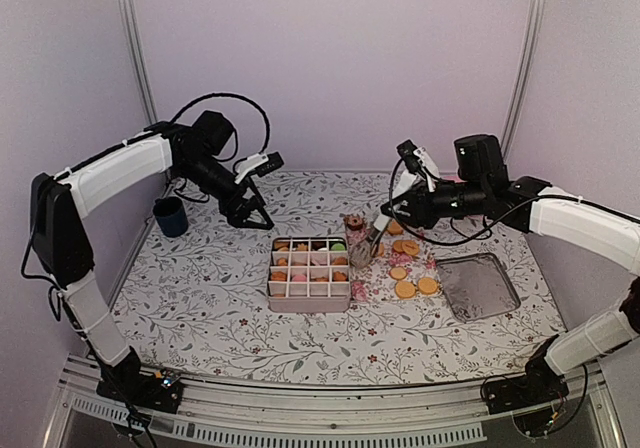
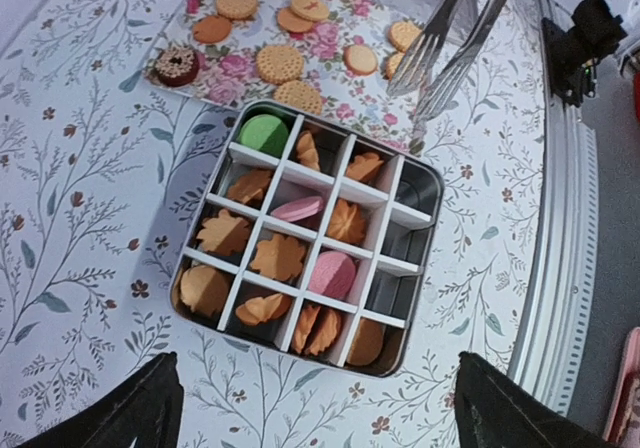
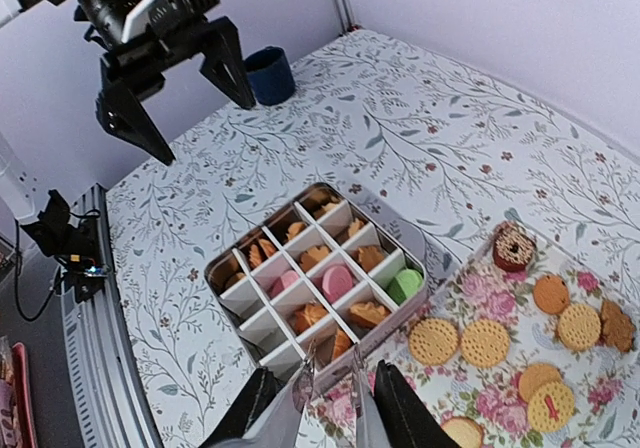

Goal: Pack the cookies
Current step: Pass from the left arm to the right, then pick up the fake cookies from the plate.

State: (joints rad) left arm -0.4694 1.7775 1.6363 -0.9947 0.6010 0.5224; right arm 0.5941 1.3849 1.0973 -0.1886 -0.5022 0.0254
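Observation:
A metal box point(image 1: 310, 303) with a white grid divider holds several cookies: orange-tan ones, two pink and one green point(image 2: 264, 133). It shows in the left wrist view point(image 2: 432, 183) and the right wrist view point(image 3: 222, 260). More cookies point(image 1: 405, 289), one of them dark brown point(image 3: 513, 248), lie on a floral sheet point(image 2: 325, 40) right of the box. My right gripper point(image 3: 325, 413) is shut on metal tongs point(image 2: 440, 38). The tong tips are apart and empty above the floral sheet, just right of the box. My left gripper point(image 1: 255, 218) is open and empty, raised behind and left of the box.
A blue cup point(image 1: 170, 216) stands at the far left. The box's metal lid point(image 1: 478, 286) lies open side up to the right of the floral sheet. White walls close in the back and sides. The metal rail point(image 1: 330, 408) runs along the near edge.

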